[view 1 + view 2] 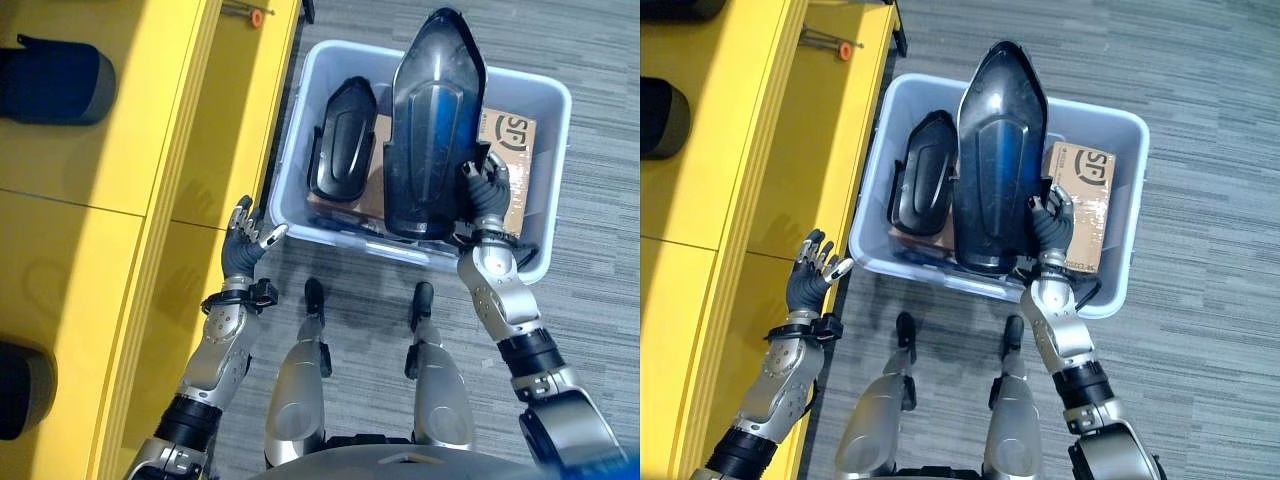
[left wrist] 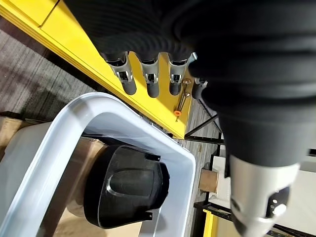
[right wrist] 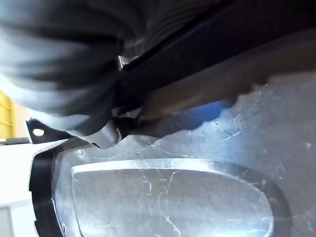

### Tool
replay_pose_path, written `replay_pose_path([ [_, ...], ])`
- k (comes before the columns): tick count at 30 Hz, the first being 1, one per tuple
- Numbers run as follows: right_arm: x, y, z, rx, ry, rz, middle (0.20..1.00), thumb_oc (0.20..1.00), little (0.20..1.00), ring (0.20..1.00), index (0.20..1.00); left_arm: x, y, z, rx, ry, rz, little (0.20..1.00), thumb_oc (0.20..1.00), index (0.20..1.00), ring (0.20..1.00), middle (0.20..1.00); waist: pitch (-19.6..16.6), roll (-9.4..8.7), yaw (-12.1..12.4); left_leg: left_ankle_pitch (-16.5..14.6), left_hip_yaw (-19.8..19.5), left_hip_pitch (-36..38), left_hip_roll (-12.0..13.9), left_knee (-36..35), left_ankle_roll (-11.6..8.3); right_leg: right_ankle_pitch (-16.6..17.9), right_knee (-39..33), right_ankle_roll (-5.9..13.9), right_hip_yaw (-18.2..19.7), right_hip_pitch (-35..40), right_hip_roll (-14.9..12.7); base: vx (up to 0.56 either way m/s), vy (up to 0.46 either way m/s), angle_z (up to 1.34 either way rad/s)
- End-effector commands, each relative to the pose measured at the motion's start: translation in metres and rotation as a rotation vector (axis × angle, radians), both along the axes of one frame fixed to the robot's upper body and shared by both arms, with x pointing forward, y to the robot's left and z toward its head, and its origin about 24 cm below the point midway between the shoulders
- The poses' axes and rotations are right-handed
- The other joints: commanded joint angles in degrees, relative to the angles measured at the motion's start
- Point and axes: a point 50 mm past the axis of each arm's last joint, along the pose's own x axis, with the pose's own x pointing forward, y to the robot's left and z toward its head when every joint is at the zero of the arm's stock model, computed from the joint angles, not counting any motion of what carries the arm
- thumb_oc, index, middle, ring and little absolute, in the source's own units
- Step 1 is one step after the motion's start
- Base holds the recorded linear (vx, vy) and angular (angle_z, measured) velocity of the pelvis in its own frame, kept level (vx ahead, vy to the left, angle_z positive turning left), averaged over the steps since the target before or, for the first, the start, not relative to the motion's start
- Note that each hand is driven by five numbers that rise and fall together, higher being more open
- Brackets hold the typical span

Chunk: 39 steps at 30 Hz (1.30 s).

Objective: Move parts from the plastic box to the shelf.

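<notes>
A pale plastic box stands on the carpet beside the yellow shelf. A large glossy black shell part rises tilted out of the box, and my right hand is shut on its right lower edge; its scratched surface lies very close in the right wrist view. A smaller black shell part lies in the box's left half. My left hand hovers open by the box's near left corner, between box and shelf, holding nothing; its straight fingers stay outside the box rim.
A cardboard carton lies in the box under the parts. Dark rounded parts rest on the shelf at the far left and near left. An orange-tipped tool lies on the shelf's far end. Grey carpet surrounds the box.
</notes>
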Motion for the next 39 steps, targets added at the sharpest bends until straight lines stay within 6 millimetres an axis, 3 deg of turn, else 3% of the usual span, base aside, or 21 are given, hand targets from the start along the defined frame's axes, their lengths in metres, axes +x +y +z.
replay_pose_path([
  [1,-0.008,0.008,0.024,0.070,-0.174,0.099,0.200,0.200,0.200,0.200,0.200,-0.008,0.009,0.010,0.067,-0.052,-0.002,1.000,1.000,1.000,1.000,1.000,-4.90,-1.08,0.67,-5.85,-2.33,4.15,4.61,3.60,-2.57,-5.84,7.75,1.95,0.65,-0.78,-2.18,0.03,-0.053,-0.08],
  [7,-0.025,0.008,0.012,0.117,-0.152,0.173,0.200,0.200,0.200,0.200,0.200,-0.019,0.021,-0.001,0.081,0.001,0.034,1.000,1.000,1.000,1.000,1.000,-6.04,-0.73,-0.11,-6.12,-1.87,8.16,6.23,3.37,-2.88,-9.44,12.90,1.09,1.16,0.38,-0.97,0.02,-0.054,-0.11],
  [13,-0.025,0.019,0.015,0.111,-0.154,0.262,0.200,0.200,0.200,0.200,0.200,-0.032,0.034,-0.011,0.090,0.053,0.096,1.000,1.000,1.000,1.000,1.000,-8.22,-0.25,0.10,-4.94,-1.34,12.48,9.23,2.08,-3.34,-14.03,19.70,-0.56,1.50,0.49,1.76,0.01,-0.115,-0.04],
  [14,-0.024,0.026,0.015,0.131,-0.152,0.304,0.200,0.200,0.200,0.200,0.200,-0.037,0.037,-0.015,0.073,0.073,0.119,1.000,1.000,1.000,1.000,1.000,-8.88,-0.22,0.56,-4.02,-1.65,13.38,10.19,2.06,-3.41,-15.36,21.01,-1.45,1.72,0.63,3.23,-0.04,-0.287,-0.11],
  [16,-0.024,0.032,0.015,0.123,-0.149,0.353,0.200,0.200,0.200,0.200,0.200,-0.044,0.041,-0.021,0.054,0.099,0.155,1.000,1.000,1.000,1.000,1.000,-9.54,-0.03,1.65,0.93,-3.14,13.37,11.69,1.77,-4.07,-16.69,21.71,-2.82,0.63,1.16,5.26,-0.08,-0.276,-0.10],
  [17,-0.026,0.029,0.010,0.130,-0.128,0.363,0.200,0.200,0.200,0.200,0.200,-0.047,0.039,-0.026,0.033,0.118,0.157,1.000,1.000,1.000,1.000,1.000,-10.17,0.22,2.38,6.06,-4.64,12.03,11.98,-0.61,-5.23,-17.05,20.54,-3.30,-1.58,1.85,5.44,-0.11,-0.195,0.02],
  [18,-0.028,0.024,0.007,0.118,-0.118,0.352,0.200,0.200,0.200,0.200,0.200,-0.046,0.037,-0.030,0.025,0.135,0.149,1.000,1.000,1.000,1.000,1.000,-10.56,0.30,2.54,9.25,-4.75,10.41,11.98,-1.54,-5.82,-17.13,19.42,-3.48,-3.52,2.72,4.81,-0.16,-0.233,0.70],
  [20,-0.036,0.006,-0.003,0.071,-0.076,0.305,0.200,0.200,0.200,0.200,0.200,-0.047,0.032,-0.035,0.042,0.158,0.094,1.000,1.000,1.000,1.000,1.000,-10.90,-0.94,2.23,5.86,-3.88,9.46,8.83,2.03,-3.93,-15.50,15.81,-3.89,-7.57,4.93,2.07,-0.18,-0.206,1.67],
  [21,-0.043,-0.005,-0.012,0.056,-0.047,0.267,0.200,0.200,0.200,0.200,0.200,-0.046,0.029,-0.034,0.059,0.154,0.050,1.000,1.000,1.000,1.000,1.000,-11.74,-1.02,0.57,0.70,-0.81,12.59,7.90,7.00,-2.93,-14.55,14.48,-4.23,-11.40,6.07,0.41,-0.12,-0.124,1.44],
  [22,-0.043,-0.005,-0.012,0.056,-0.046,0.267,0.200,0.200,0.200,0.200,0.200,-0.046,0.029,-0.034,0.059,0.154,0.050,1.000,1.000,1.000,1.000,1.000,-11.67,-0.97,0.49,0.57,-0.92,12.61,7.92,7.15,-2.93,-14.56,14.44,-4.20,-11.51,6.25,0.42,-0.07,-0.034,1.25],
  [23,-0.052,-0.017,-0.021,0.086,-0.023,0.211,0.200,0.200,0.200,0.200,0.200,-0.042,0.023,-0.032,0.060,0.147,0.010,1.000,1.000,1.000,1.000,1.000,-12.97,-0.64,-2.21,-3.33,4.44,16.74,8.98,9.62,-3.35,-14.93,14.31,-3.64,-14.94,7.38,-1.31,-0.01,0.065,2.13],
  [26,-0.066,-0.031,-0.030,0.124,0.005,0.158,0.200,0.200,0.200,0.200,0.200,-0.042,0.018,-0.034,0.074,0.152,-0.033,1.000,1.000,1.000,1.000,1.000,-13.54,0.62,-4.57,-9.41,6.70,17.36,6.90,6.10,-2.57,-13.04,14.73,-1.49,-18.09,9.09,-4.29,0.02,0.208,1.96],
  [29,-0.074,-0.030,-0.043,0.175,0.053,0.156,0.200,0.200,0.200,0.200,0.200,-0.043,0.025,-0.027,0.123,0.135,-0.046,1.000,1.000,1.000,1.000,1.000,-13.45,-0.20,-3.46,-11.56,7.01,15.76,4.44,5.57,-1.35,-9.60,13.37,0.85,-19.05,10.87,-8.02,0.03,0.326,0.39],
  [30,-0.074,-0.030,-0.044,0.175,0.054,0.157,0.200,0.200,0.200,0.200,0.200,-0.043,0.025,-0.027,0.124,0.136,-0.045,1.000,1.000,1.000,1.000,1.000,-13.44,-0.28,-3.56,-11.59,6.93,15.77,4.34,5.60,-1.28,-9.46,13.20,0.94,-19.15,11.03,-8.09,0.00,0.230,0.07],
  [32,-0.075,-0.027,-0.044,0.158,0.061,0.189,0.200,0.200,0.200,0.200,0.200,-0.051,0.038,-0.030,0.133,0.154,0.025,1.000,1.000,1.000,1.000,1.000,-13.03,-1.79,-1.66,-12.74,6.23,15.88,2.09,4.94,-0.30,-5.93,10.40,2.59,-20.18,12.14,-9.52,-0.02,0.229,0.23],
  [36,-0.071,-0.023,-0.042,0.158,0.052,0.199,0.200,0.200,0.200,0.200,0.200,-0.054,0.043,-0.029,0.134,0.154,0.060,1.000,1.000,1.000,1.000,1.000,-12.47,-3.39,-0.18,-13.43,5.17,14.93,0.58,5.00,0.58,-3.40,9.27,4.07,-21.16,12.65,-10.75,-0.06,0.123,0.20],
  [39,-0.070,-0.024,-0.039,0.151,0.041,0.189,0.200,0.200,0.200,0.200,0.200,-0.054,0.045,-0.029,0.141,0.154,0.066,1.000,1.000,1.000,1.000,1.000,-11.44,-4.75,0.79,-14.53,3.18,12.83,-1.73,6.96,1.56,0.50,8.27,5.43,-21.51,13.67,-12.49,-0.07,0.134,0.33],
])
